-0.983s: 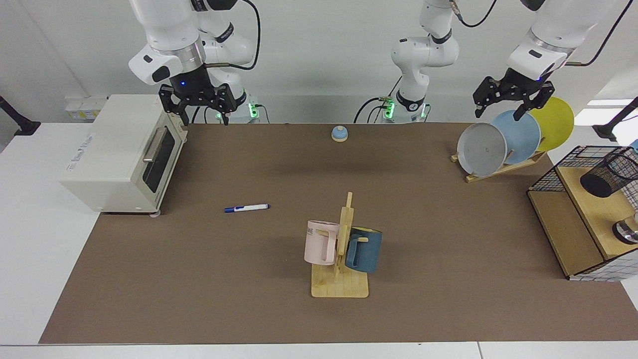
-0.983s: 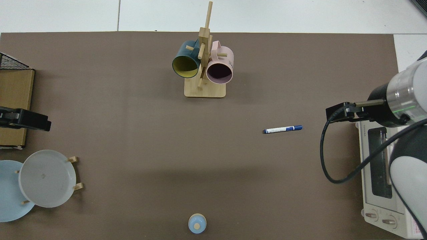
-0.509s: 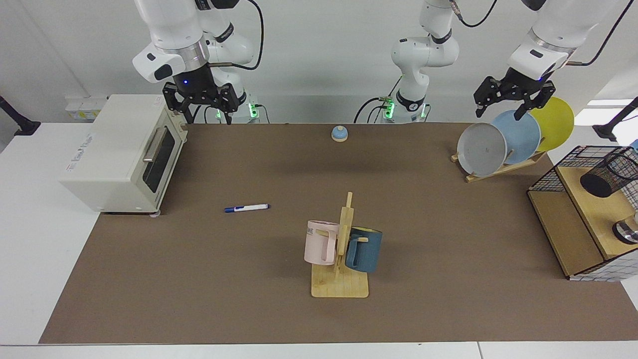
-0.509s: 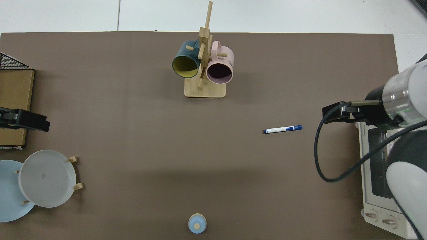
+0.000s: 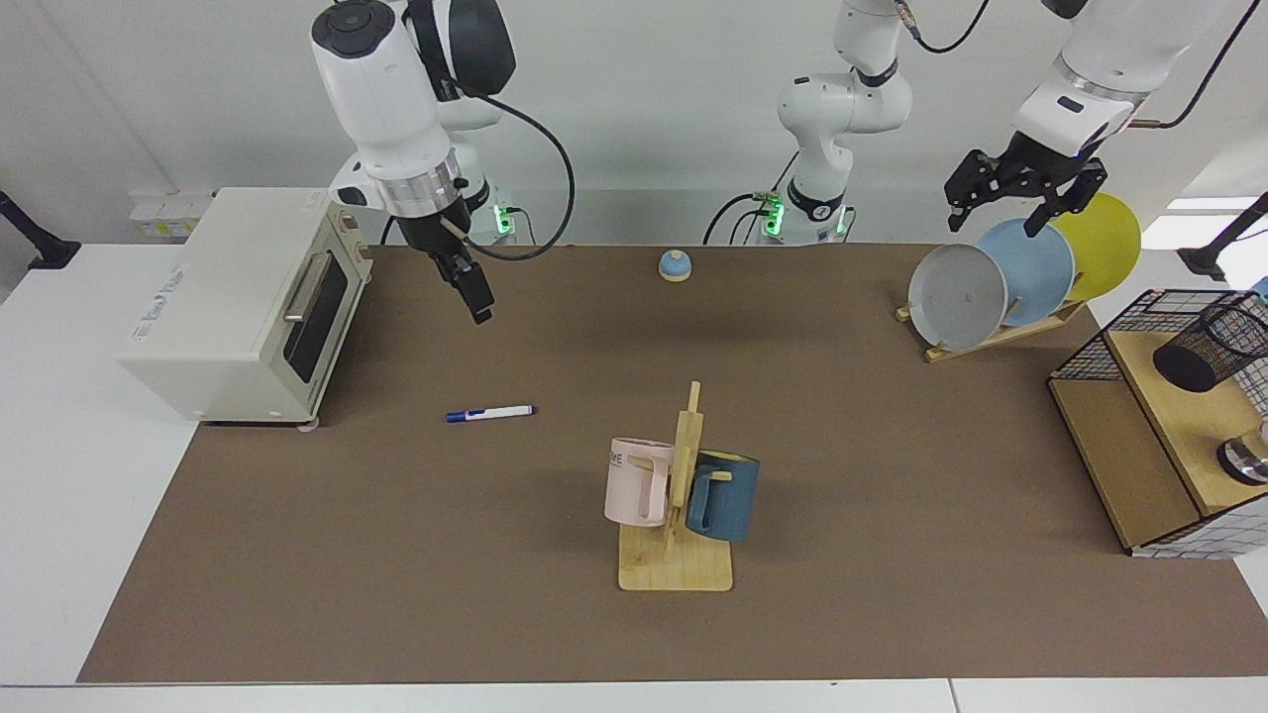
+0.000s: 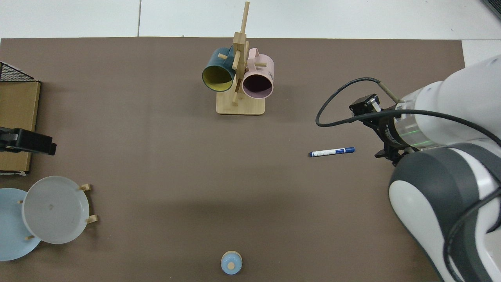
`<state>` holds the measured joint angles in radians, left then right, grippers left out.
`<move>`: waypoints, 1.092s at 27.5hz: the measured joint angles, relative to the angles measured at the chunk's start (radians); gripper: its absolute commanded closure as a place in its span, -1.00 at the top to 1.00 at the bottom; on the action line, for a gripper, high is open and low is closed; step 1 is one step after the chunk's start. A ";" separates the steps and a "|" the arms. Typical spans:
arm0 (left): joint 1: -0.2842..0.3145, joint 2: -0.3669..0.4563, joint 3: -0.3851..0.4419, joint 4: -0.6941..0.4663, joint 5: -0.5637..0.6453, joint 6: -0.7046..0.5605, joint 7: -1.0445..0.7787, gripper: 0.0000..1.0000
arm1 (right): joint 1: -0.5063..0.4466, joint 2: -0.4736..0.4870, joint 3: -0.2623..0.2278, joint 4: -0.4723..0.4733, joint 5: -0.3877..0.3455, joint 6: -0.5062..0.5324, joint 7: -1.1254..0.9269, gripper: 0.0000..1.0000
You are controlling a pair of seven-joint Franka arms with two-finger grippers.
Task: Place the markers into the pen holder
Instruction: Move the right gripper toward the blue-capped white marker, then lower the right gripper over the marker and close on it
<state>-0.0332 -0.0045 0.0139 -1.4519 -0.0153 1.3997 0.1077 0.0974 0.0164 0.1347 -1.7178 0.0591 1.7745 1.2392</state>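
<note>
— So where does it stand? Anything in the pen holder (image 5: pixel 1211 347) yet?

— Not that I can see. The marker (image 5: pixel 489 413) lies flat on the brown surface (image 5: pixel 396 555), out in the open between the toaster oven (image 5: pixel 238 302) and the mug rack (image 5: pixel 676 515), touching neither. From above it is alone too, blue cap towards the arm.

— And the holder?

— Far across on the other side, the little black mesh cup sitting tilted on the wooden shelf of the wire basket (image 5: pixel 1139 426). I see nothing sticking out of it, though I can't look right down into it.

— Which arm is on the job?

— The right hand (image 5: pixel 474 287), I'd say. It hangs above the surface, near the toaster oven's corner, pointing down and slanted towards the marker, well short of touching it. It is turned edge-on to us, so I can't tell whether it is apart or together. It carries nothing.

— The other one?

— The left hand (image 5: pixel 999 203) waits up by the plate rack (image 5: pixel 991 332), fingers spread apart, empty, just above the blue plate (image 5: pixel 1030 272).

— So all of it is ahead.

— That's my reading: the reach, the pick-up, the long carry across, and the drop into the cup. Nothing is done so far.
</note>
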 measured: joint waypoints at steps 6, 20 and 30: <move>0.000 -0.004 0.000 -0.008 0.000 -0.006 0.001 1.00 | 0.002 0.011 -0.001 -0.124 0.000 0.139 0.190 1.00; 0.000 -0.029 -0.001 -0.046 0.000 -0.011 0.004 1.00 | -0.035 0.157 -0.014 -0.214 0.002 0.325 0.285 1.00; -0.001 -0.053 -0.004 -0.084 0.000 -0.011 0.004 1.00 | -0.036 0.240 -0.012 -0.292 0.006 0.474 0.288 0.98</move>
<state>-0.0337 -0.0579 0.0099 -1.5358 -0.0154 1.3884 0.1122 0.0610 0.2565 0.1223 -2.0097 0.0649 2.2484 1.5274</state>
